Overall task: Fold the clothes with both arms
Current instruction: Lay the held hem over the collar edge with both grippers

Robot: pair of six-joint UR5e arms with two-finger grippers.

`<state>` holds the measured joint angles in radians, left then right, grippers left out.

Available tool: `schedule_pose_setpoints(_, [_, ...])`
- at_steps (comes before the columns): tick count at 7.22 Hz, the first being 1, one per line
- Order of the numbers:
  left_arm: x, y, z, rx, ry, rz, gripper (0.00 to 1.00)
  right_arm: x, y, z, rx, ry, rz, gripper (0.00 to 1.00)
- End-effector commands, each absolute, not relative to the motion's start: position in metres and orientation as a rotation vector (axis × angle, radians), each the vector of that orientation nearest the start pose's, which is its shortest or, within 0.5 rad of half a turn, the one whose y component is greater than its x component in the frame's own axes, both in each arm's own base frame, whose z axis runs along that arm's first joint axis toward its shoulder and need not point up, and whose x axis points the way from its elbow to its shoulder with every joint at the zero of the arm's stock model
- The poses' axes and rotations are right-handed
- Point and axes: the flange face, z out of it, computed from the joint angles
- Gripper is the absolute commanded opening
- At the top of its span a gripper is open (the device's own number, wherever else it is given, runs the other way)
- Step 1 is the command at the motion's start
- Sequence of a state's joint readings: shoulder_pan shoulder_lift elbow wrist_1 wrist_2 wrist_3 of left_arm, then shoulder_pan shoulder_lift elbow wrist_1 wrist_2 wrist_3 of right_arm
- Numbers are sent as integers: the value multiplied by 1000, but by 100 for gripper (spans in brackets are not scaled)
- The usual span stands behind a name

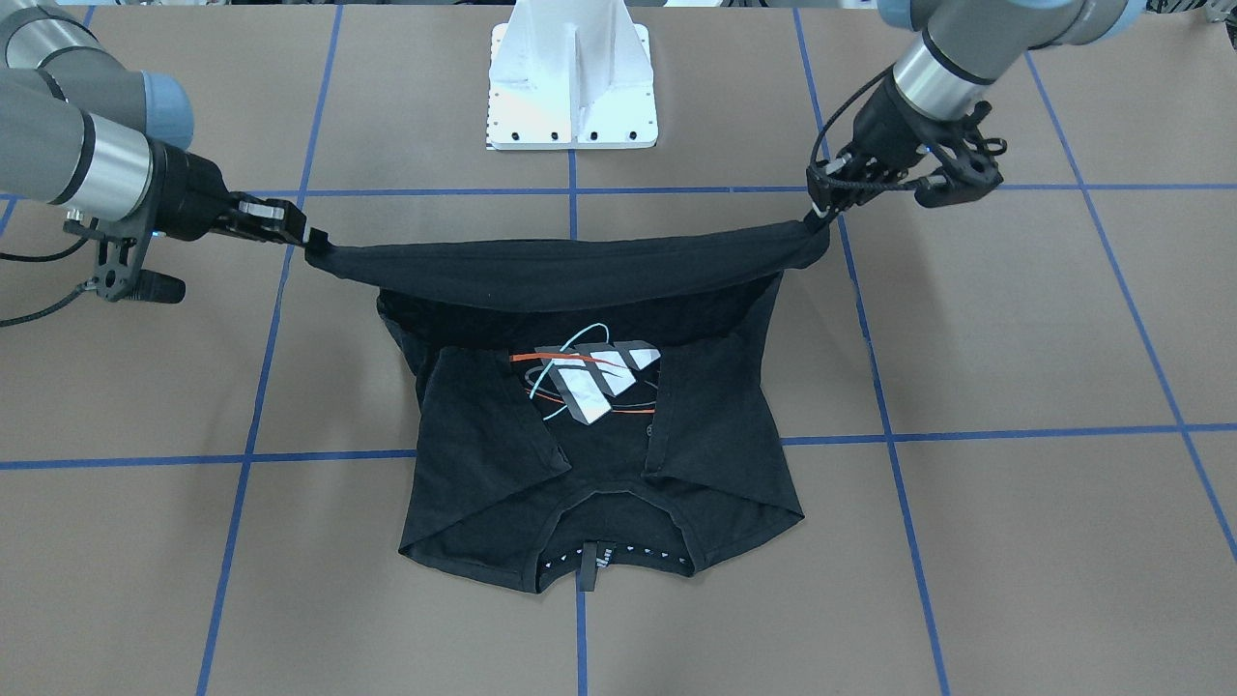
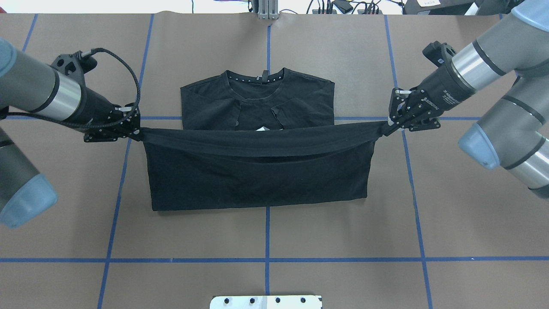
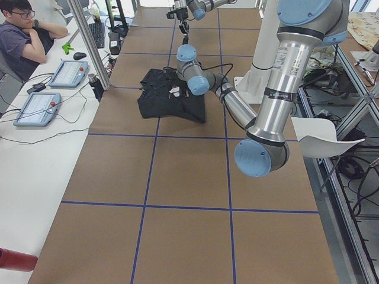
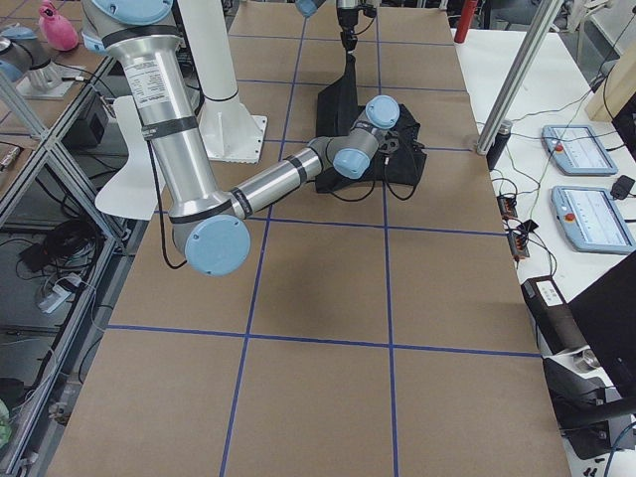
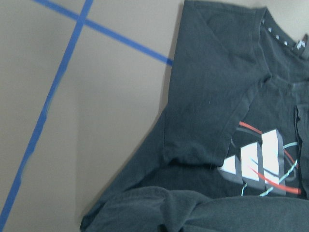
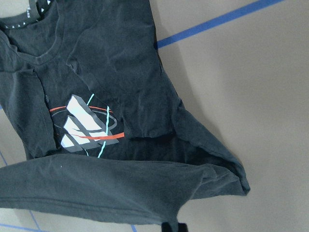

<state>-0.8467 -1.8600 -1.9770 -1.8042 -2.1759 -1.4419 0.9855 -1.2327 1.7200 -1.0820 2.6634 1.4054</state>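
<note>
The black T-shirt [image 2: 257, 171] lies in the middle of the table with its collar [image 2: 255, 77] on the far side from the robot and its sleeves folded inward. Its white-grey block graphic [image 1: 589, 377] faces up. The hem edge is lifted off the table and stretched in a sagging band between the two grippers. My left gripper [image 2: 138, 128] is shut on the hem's left corner. The other corner sits in my right gripper [image 2: 389, 127], also shut. In the front-facing view the left gripper [image 1: 819, 215] is on the right and the right gripper [image 1: 307, 238] on the left.
The white pedestal base [image 1: 572, 87] stands on the robot's side of the shirt. Blue tape lines [image 2: 268, 259] grid the brown table. A person [image 3: 23, 35] sits at a side desk with control tablets [image 3: 37, 108]. More tablets [image 4: 591, 214] lie by the opposite end.
</note>
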Motion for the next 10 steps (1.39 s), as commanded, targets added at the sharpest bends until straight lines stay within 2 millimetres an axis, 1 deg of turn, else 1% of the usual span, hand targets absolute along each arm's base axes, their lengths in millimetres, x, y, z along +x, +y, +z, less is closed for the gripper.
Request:
schedule_pose_setpoints(1, [318,-500,297,-59,1034,-385,0,-288,-549,316,-323,-1251,213,0])
schedule_pose_setpoints(2, [330,-513,296,-56,1037,-384,0,-291,-571,309,-317,-1251,230,0])
schedule_pose_setpoints(3, [338,-527,296,-54,1033,-391,0,-290,-599,303,-312,-1249,255,0])
schedule_pose_setpoints(4, [337,-539,296,-50,1030,-404,0,-298,-620,296,-303,-1237,274,0])
schedule_pose_setpoints(5, [340,-549,307,-43,1035,-407,0,-302,-641,300,-286,-1223,275,0])
schedule_pose_setpoints(6, [348,-560,328,-38,1038,-407,0,-309,-657,320,-267,-1189,276,0])
schedule_pose_setpoints(7, [352,-568,344,-15,1036,-416,0,-313,-662,338,-258,-1168,267,0])
schedule_pose_setpoints(8, [348,-574,352,-11,1026,-428,0,-314,-665,346,-263,-1156,277,0])
schedule_pose_setpoints(9, [340,-581,356,5,1020,-424,0,-315,-667,351,-266,-1149,283,0])
schedule_pose_setpoints(10, [336,-588,364,4,1009,-437,0,-315,-667,355,-272,-1145,288,0])
